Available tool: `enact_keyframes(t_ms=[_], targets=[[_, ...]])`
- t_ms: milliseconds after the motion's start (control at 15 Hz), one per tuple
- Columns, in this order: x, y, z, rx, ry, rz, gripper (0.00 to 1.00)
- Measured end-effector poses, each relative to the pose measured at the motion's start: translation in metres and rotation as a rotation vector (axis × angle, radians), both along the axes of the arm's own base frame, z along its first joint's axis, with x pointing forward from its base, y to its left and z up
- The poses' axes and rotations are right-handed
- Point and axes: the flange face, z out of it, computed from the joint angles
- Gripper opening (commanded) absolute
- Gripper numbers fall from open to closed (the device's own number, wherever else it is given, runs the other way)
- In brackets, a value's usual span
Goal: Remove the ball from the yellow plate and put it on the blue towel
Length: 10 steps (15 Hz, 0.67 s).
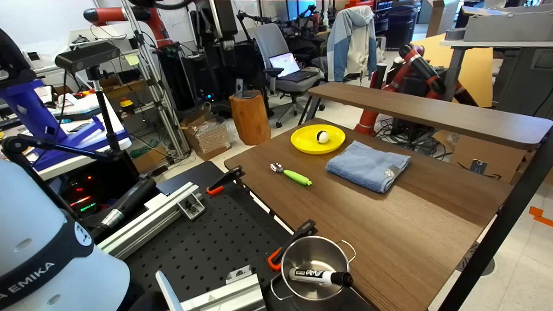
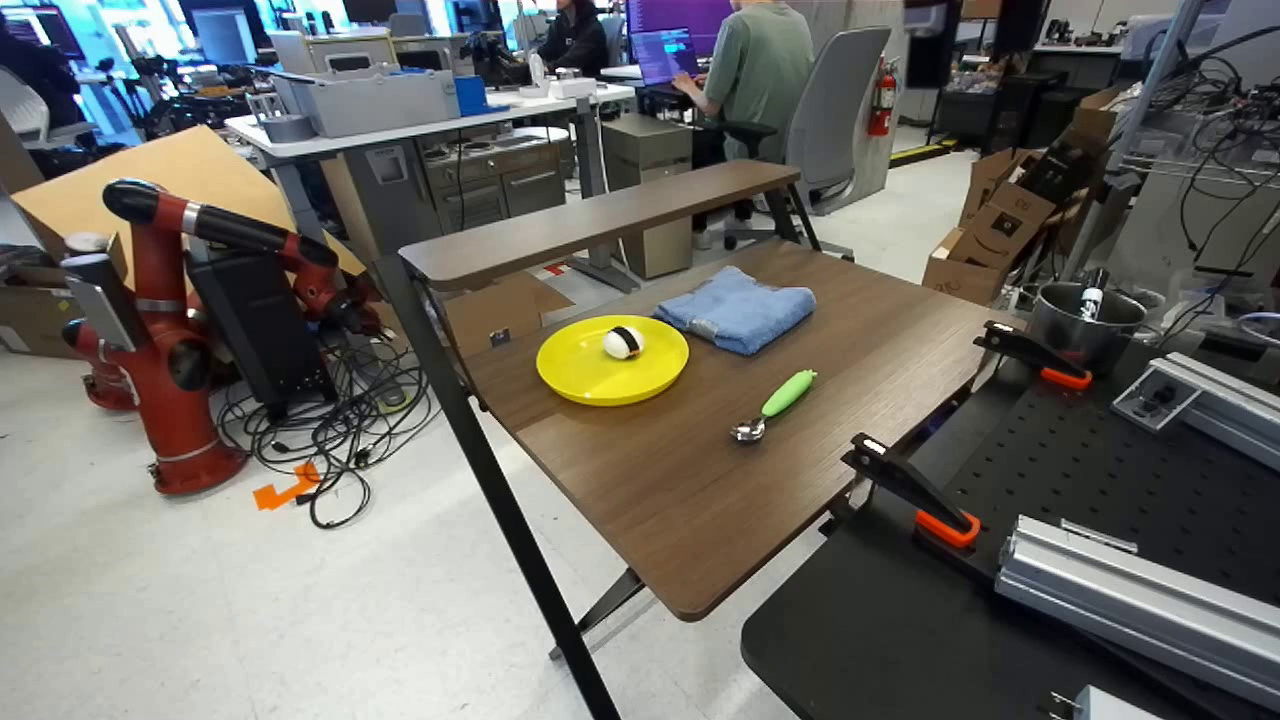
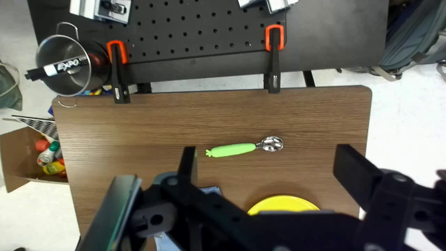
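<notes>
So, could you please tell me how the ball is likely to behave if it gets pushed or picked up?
The ball looks round, so it would probably roll at a light push. The plate looks shallow, so it may not stop a harder one. Much smaller than the plate, the ball is probably light, though its material is unclear.

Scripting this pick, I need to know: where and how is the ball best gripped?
Probably pinch the ball across its widest part, coming straight down from above with the open gripper. It is round, so opposite sides should do, and it sits near the middle of the shallow yellow plate, with bare surface around it.
</notes>
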Motion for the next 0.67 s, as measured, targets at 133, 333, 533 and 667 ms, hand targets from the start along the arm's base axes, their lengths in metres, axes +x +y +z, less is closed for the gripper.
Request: enact_keyframes(t_ms=[133,333,533,667], targets=[[0.025,0.003,-0.011,0.030,-0.013,-0.004,1.00],[0.070,0.006,-0.027,0.082,-0.025,-0.021,1.00],[0.118,0.011,-0.041,0.122,-0.009,-0.047,1.00],[0.149,0.017,-0.056,0.143,-0.006,-0.070,1.00]])
